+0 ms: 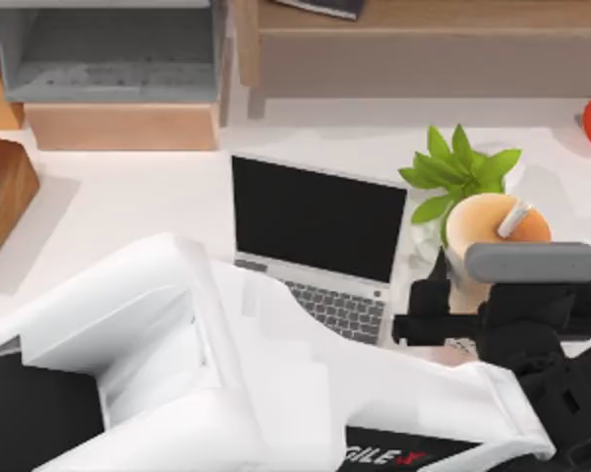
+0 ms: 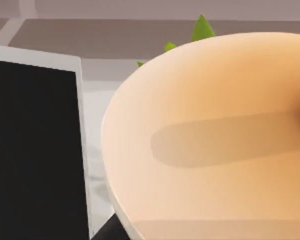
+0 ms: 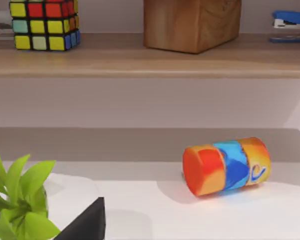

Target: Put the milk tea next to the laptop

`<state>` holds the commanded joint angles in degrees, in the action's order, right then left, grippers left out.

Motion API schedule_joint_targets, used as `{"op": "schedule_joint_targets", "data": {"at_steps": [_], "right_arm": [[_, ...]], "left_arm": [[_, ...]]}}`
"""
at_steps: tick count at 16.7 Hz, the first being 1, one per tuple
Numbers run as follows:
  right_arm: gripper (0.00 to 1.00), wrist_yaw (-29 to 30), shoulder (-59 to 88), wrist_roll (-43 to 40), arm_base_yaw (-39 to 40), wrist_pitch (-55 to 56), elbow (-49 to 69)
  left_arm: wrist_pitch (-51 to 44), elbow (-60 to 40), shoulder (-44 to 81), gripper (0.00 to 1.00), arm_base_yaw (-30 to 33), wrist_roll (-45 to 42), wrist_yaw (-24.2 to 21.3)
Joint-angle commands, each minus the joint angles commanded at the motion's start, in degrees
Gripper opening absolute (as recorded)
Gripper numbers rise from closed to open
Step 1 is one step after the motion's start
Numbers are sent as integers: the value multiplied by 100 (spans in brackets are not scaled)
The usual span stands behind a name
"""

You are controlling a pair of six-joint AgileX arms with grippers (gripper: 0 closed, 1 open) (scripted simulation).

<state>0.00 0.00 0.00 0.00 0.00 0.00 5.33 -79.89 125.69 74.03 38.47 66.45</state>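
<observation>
Beside the laptop [image 1: 320,231], milk tea [image 1: 487,231] — left pincer [image 1: 452,305] at it

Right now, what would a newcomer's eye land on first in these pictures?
The left arm sweeping white across the table from the top view's lower left, its gripper at the milk tea, which sits just right of the open laptop. Then the green plant behind the cup. In the right wrist view, a bright orange-and-blue can lies on its side below a shelf holding a puzzle cube.
</observation>
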Motion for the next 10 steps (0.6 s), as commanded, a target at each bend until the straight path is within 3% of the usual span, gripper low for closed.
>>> {"op": "schedule_joint_targets", "data": {"at_steps": [4, 10], "right_arm": [[100, 0, 0, 0, 0, 0, 0], [100, 0, 0, 0, 0, 0, 0]], "left_arm": [[0, 0, 0, 98, 0, 0, 0], [0, 0, 0, 100, 0, 0, 0]]}}
